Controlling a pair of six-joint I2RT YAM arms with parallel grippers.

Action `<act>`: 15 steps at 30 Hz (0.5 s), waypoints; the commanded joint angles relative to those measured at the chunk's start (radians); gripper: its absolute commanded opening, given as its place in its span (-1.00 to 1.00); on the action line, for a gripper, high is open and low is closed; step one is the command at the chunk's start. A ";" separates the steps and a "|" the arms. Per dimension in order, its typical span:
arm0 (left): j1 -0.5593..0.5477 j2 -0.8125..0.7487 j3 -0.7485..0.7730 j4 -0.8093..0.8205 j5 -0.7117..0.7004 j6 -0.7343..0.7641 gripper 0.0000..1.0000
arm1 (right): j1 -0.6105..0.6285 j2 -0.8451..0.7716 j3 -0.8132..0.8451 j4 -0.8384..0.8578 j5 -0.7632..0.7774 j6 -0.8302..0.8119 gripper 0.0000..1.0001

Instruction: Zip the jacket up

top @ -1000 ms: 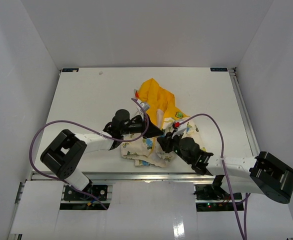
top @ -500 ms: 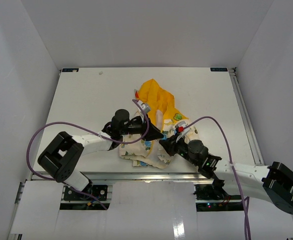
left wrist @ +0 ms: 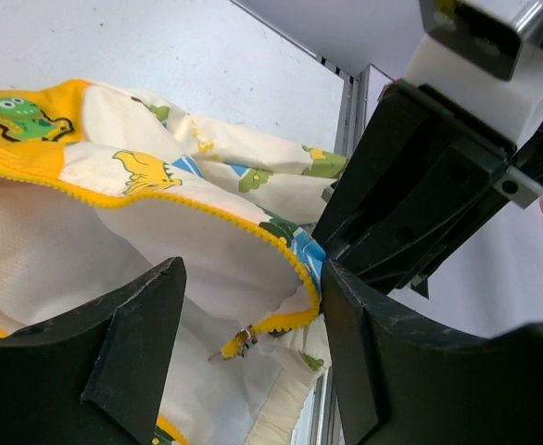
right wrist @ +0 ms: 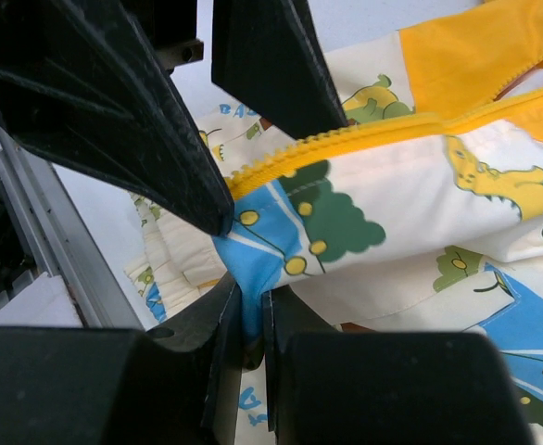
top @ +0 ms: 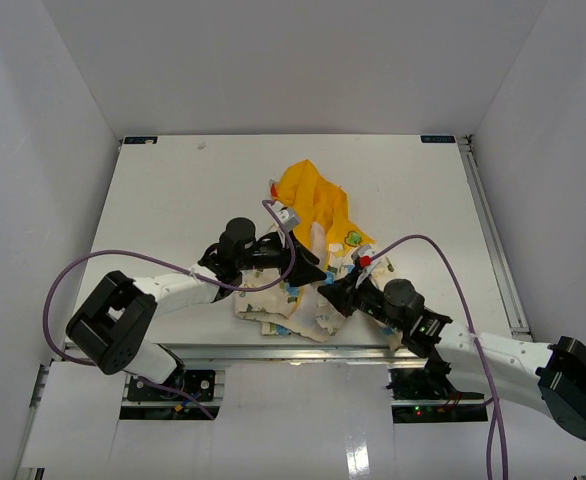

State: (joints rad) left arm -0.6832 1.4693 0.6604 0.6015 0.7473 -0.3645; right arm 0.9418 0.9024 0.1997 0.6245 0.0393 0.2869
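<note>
The jacket [top: 318, 215] lies crumpled on the white table [top: 173, 190], near the edge by the arm bases, and both grippers meet over the middle of its near half. The right gripper [right wrist: 251, 298] is pinched tight on a fold of blue-printed cream cloth, the fabric squeezed between its two fingers. Just above that pinch, the yellow zipper edge [right wrist: 346, 137] runs across and away to the right. The left gripper [left wrist: 253, 278] faces it almost tip to tip, its fingers [left wrist: 95, 362] spread wide with cream cloth and the yellow edging lying loose in the gap. A small metal zipper pull [left wrist: 239, 343] hangs there on the edging. Beyond both grippers, the yellow hood [top: 308, 190] spreads toward the table's far side.
</note>
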 commanded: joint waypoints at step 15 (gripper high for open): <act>0.005 -0.005 0.013 -0.005 0.218 0.064 0.37 | -0.019 -0.051 0.002 0.023 -0.140 0.052 -0.77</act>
State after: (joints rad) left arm -0.6819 1.4663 0.6601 0.5962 0.8553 -0.3409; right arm 0.9287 0.8881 0.1997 0.6187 -0.0619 0.3220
